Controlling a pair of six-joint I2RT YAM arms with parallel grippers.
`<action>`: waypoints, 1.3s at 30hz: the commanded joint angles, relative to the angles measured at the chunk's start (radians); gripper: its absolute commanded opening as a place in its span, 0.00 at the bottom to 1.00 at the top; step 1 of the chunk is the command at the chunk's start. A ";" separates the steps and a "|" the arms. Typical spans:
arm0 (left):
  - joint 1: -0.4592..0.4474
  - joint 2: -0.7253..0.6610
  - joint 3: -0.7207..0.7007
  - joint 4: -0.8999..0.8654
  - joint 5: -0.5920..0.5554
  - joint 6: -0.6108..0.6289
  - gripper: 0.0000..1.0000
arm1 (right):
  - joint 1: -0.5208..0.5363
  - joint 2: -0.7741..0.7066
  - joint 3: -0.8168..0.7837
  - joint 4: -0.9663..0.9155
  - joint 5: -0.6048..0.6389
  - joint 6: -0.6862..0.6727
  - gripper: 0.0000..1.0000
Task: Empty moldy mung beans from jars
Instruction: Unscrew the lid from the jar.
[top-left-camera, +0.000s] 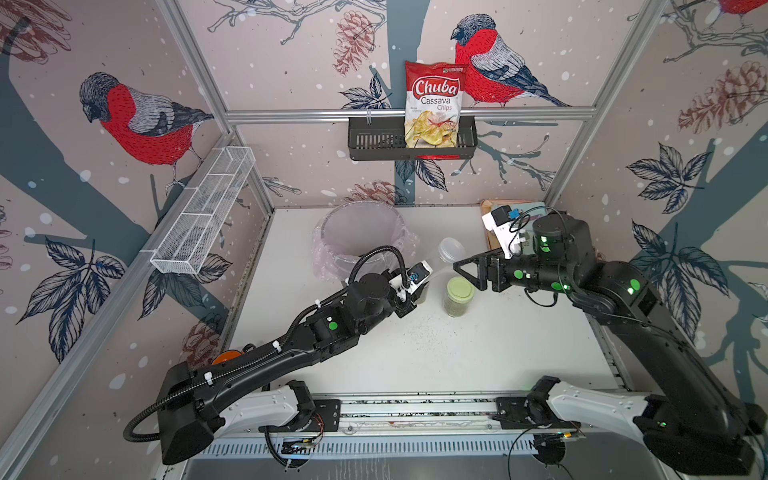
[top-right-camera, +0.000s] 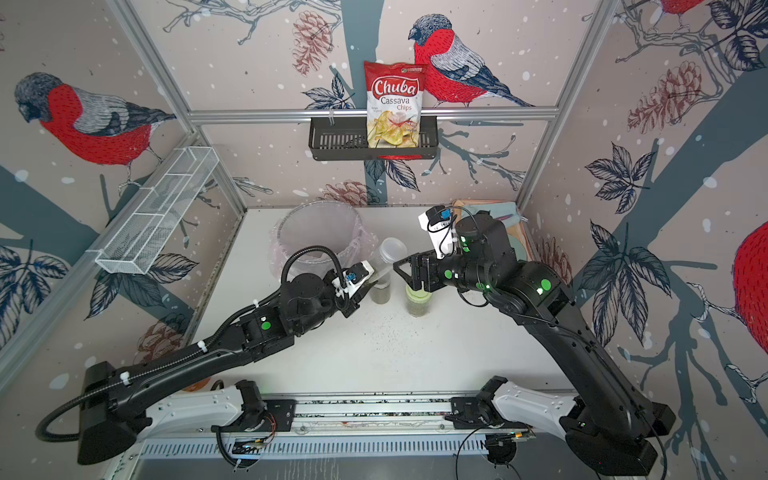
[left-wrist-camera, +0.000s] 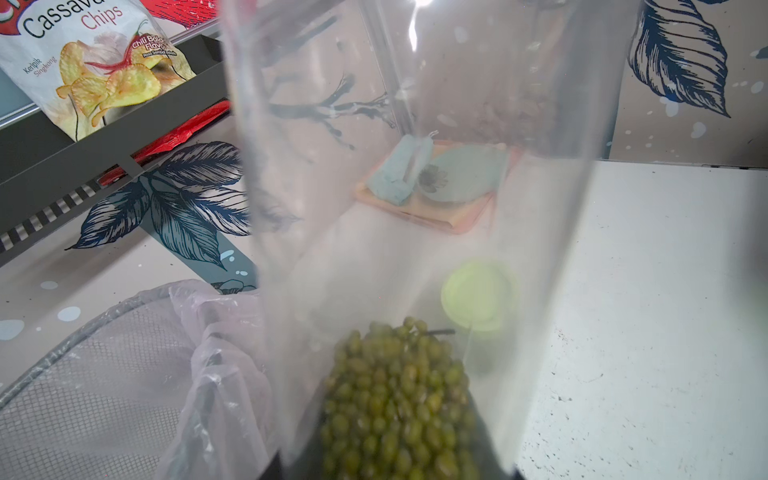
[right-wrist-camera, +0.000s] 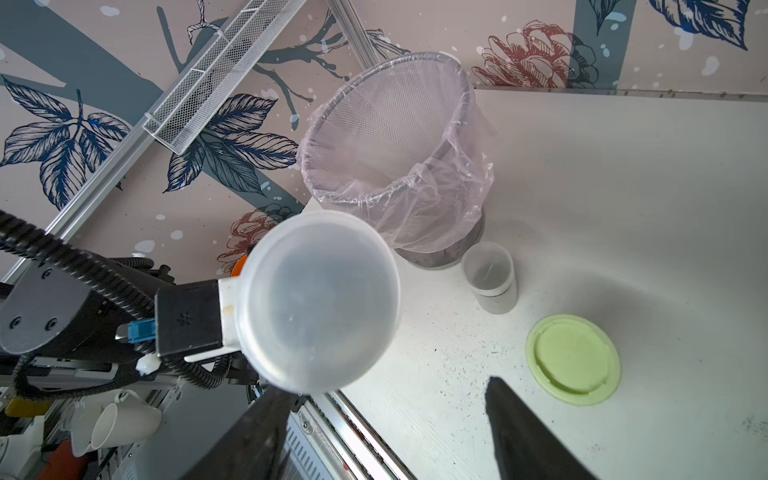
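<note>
my left gripper (top-right-camera: 369, 287) is clamped on the tall narrow clear tube (top-right-camera: 384, 270), its lid toward my right gripper (top-left-camera: 467, 272), whose fingers stand apart. olive-green mung beans (left-wrist-camera: 395, 407) sit at the gripped end. the wider glass jar with pale green lid (top-left-camera: 458, 297) stands closed (beans inside). the short clear cylinder (right-wrist-camera: 489, 276) stands beside the mesh bin lined with pinkish plastic (right-wrist-camera: 453, 195).

Just ahead of the right gripper (top-left-camera: 467, 276), the tall tube (top-left-camera: 451, 250) blocks the way, with the lined bin (top-left-camera: 324, 232) beyond. The green-lidded jar (top-left-camera: 458, 296) stands just below. Toward its own arm's base, bare table (top-left-camera: 436, 361) lies open.
</note>
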 joint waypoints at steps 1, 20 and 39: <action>0.001 -0.007 0.006 0.047 -0.001 0.010 0.22 | 0.000 -0.002 0.030 -0.002 -0.017 0.006 0.75; 0.001 0.004 0.009 0.042 0.012 0.003 0.22 | 0.018 0.124 0.133 0.048 -0.012 -0.019 0.81; 0.001 0.002 0.008 0.039 0.015 0.004 0.22 | 0.019 0.144 0.124 0.086 -0.034 -0.029 0.69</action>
